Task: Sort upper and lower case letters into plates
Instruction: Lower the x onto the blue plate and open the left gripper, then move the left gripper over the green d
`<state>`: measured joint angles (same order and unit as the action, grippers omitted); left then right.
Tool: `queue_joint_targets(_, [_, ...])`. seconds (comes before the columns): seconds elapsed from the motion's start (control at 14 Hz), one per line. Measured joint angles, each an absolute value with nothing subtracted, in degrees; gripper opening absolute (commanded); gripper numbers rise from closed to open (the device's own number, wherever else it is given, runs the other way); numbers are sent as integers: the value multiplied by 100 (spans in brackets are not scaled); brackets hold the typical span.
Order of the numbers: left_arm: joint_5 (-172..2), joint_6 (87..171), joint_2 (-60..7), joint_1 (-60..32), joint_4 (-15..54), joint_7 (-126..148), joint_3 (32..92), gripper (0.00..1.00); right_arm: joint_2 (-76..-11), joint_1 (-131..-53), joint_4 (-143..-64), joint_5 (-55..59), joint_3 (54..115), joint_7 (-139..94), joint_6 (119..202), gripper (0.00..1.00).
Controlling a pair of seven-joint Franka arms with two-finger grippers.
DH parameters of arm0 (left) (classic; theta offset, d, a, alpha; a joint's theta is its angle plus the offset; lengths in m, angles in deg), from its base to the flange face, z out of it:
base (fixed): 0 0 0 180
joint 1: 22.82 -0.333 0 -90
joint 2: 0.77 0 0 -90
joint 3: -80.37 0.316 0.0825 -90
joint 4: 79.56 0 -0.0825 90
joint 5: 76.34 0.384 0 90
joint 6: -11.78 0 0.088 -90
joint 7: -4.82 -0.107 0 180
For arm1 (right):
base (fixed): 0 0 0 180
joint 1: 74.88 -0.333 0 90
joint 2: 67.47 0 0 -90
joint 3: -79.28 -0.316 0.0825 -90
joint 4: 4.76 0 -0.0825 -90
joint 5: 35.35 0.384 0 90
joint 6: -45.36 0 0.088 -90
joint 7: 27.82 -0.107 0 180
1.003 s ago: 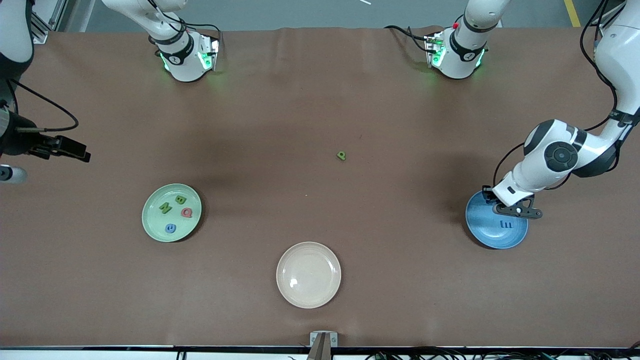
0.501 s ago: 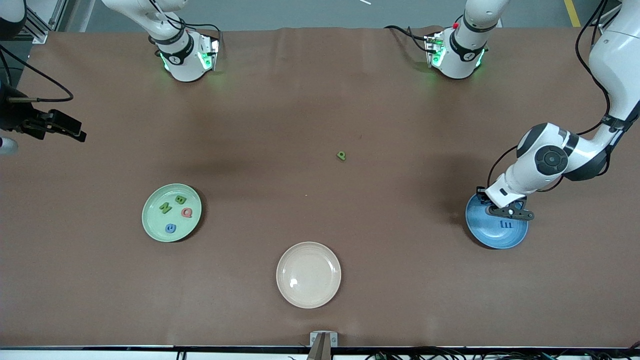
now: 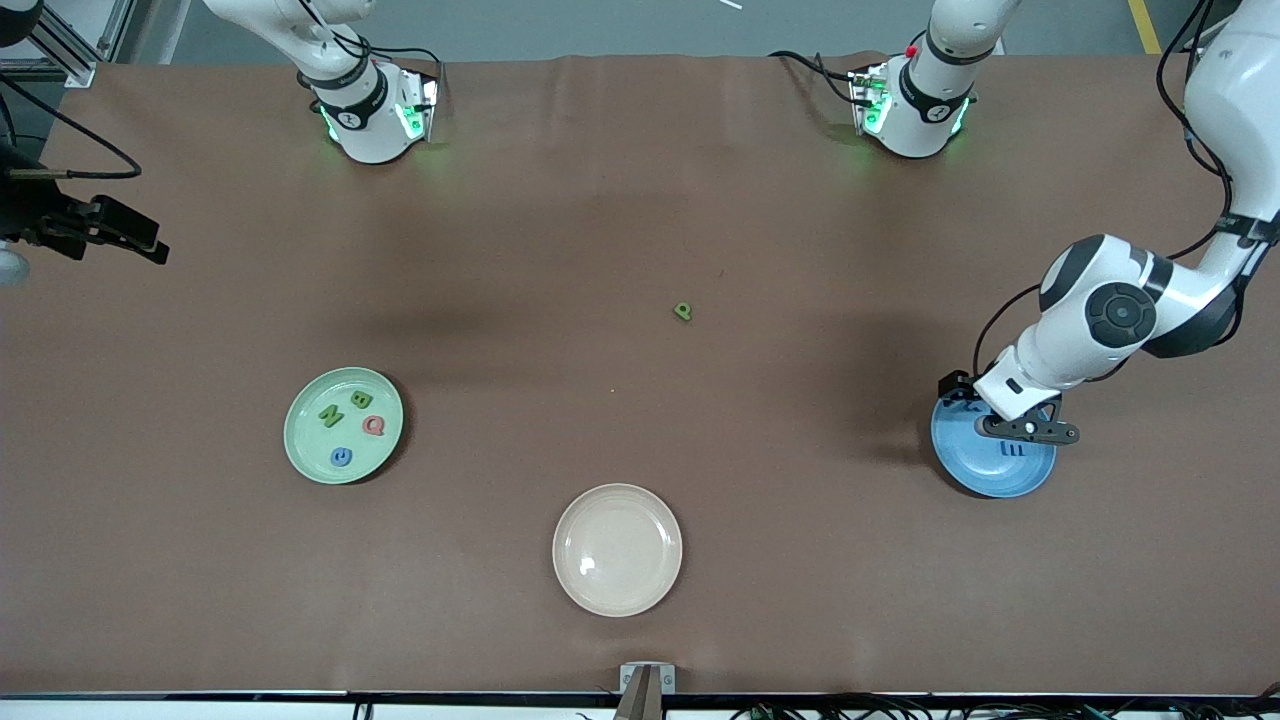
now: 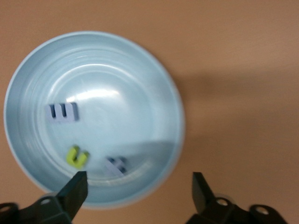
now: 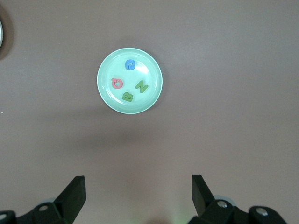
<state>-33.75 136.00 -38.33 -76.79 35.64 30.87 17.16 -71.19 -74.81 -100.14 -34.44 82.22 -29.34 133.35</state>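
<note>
While its jaws are standing wide apart and gripping nothing, the left gripper (image 3: 1012, 425) is hanging just over the blue plate (image 3: 965, 468) at the left arm's end of the desk. Three letters are lying in that plate: a blue m (image 4: 62, 112), a yellow-green n (image 4: 77, 157) and a small blue piece (image 4: 116, 164) I cannot read.

The right gripper (image 3: 150, 250) is waiting high over the desk's edge at the right arm's end, jaws likewise spread and empty. Its wrist view is looking down on the green plate (image 5: 105, 95), which is carrying N (image 5: 141, 86), B (image 5: 128, 97), a pink Q (image 5: 117, 83) and a blue letter (image 5: 130, 64).

One green letter (image 3: 683, 312) is lying alone on the bare desk (image 3: 640, 180), about midway between the arms and farther from the front camera than all the plates. A beige plate (image 3: 575, 590) is sitting nearest that camera, holding nothing.

Handling, as judgement: the lone piece is looking tiny, flat and very light, probably stiff foam or plastic, not fragile. Being thin, it is offering little edge, so the jaws should be coming straight down and pinching across its narrow width, fingertips brushing the desk. A loose pinch risks flicking it away.
</note>
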Motion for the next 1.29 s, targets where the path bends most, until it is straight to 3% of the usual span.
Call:
queue_joint_targets(0.21, [-3963, 12280, -3496, -7645, 3178, 4377, 557, 100, -7121, -7481, -10028, -3444, 8210, -2925, 13347, 100])
queue_joint_targets(0.36, [-4229, 11996, -3434, -7469, 3146, 5592, 6, 100, -7122, -7481, -10030, -3444, 8210, -2845, 13359, 100])
queue_joint_targets(0.64, [-4529, 11948, -3501, -6192, 3183, 8100, -75, 100, -7122, -7481, -10031, -3447, 8215, -2757, 13393, 100])
queue_joint_targets(0.79, [-4529, 12212, -3609, -5360, 3189, 9232, 196, 100, -7122, -7481, -10035, -3448, 8214, -2748, 13403, 100])
queue_joint_targets(1.07, [-4526, 13175, -3754, -3650, 3201, 10371, 1568, 100, -7121, -7481, -10043, -3460, 8214, -2742, 13413, 100])
queue_joint_targets(1.29, [-4496, 13728, -3858, -2930, 3204, 10722, 2317, 100, -7121, -7481, -10044, -3526, 8213, -2738, 13422, 100])
